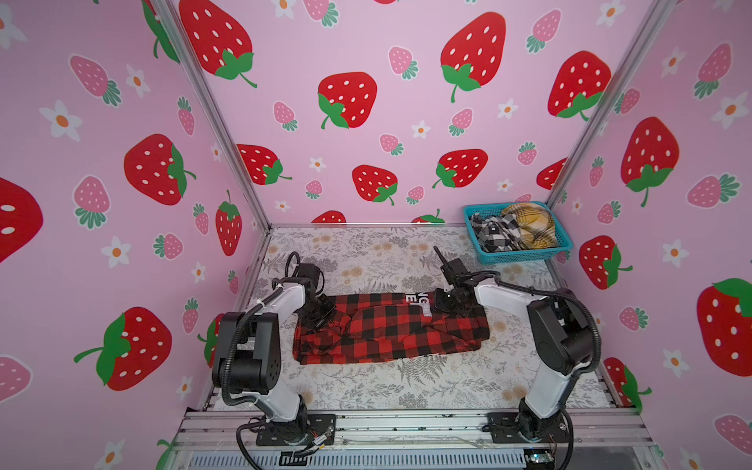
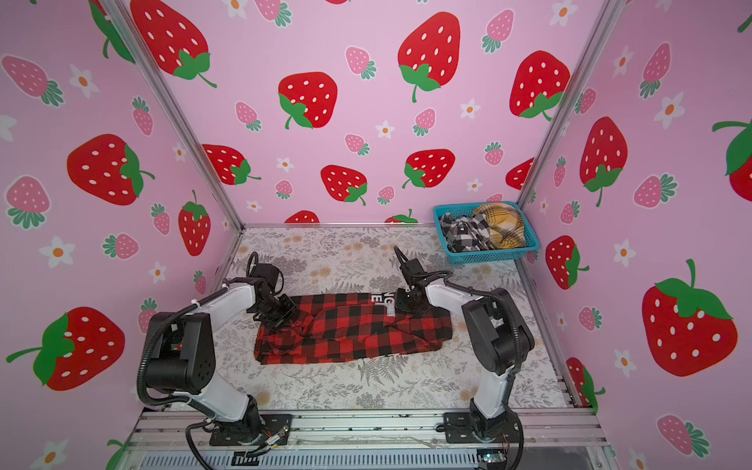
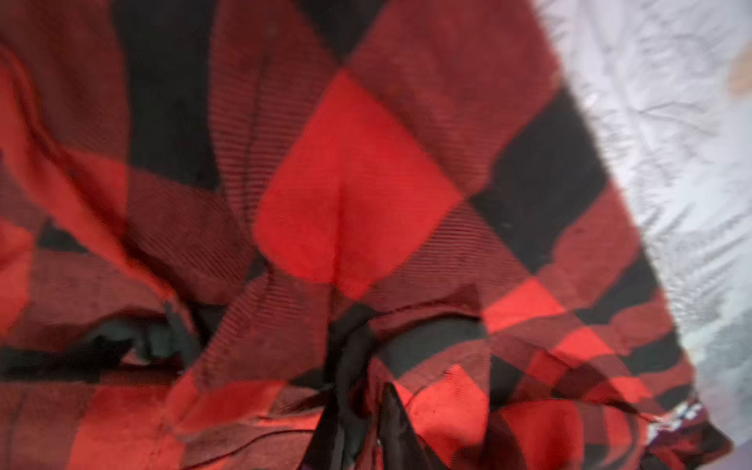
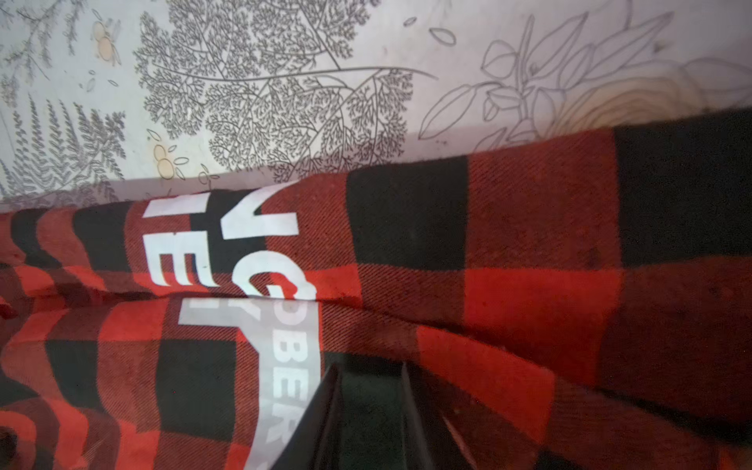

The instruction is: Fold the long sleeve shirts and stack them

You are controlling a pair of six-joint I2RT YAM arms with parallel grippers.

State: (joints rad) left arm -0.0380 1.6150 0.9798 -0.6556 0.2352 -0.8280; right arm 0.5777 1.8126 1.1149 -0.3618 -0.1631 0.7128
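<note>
The red-and-black check shirt (image 1: pixel 390 329) (image 2: pixel 354 329) lies partly folded as a long band across the middle of the table, its white block letters (image 4: pixel 244 244) near the far edge. My left gripper (image 1: pixel 319 319) (image 3: pixel 366 423) is at the shirt's left end, jaws pinched on a bunched fold of it. My right gripper (image 1: pixel 437 307) (image 4: pixel 370 407) rests on the shirt's far right part beside the letters, with dark cloth filling the narrow gap between its jaws. A black-and-white check shirt (image 1: pixel 494 234) and a mustard-yellow plaid shirt (image 1: pixel 531 226) lie crumpled in the basket.
A teal plastic basket (image 1: pixel 525 257) (image 2: pixel 488 257) stands at the back right corner. The table wears a grey fern-print cloth (image 1: pixel 366 386). Pink strawberry walls close in the left, back and right sides. A metal rail (image 1: pixel 407 423) with both arm bases runs along the front.
</note>
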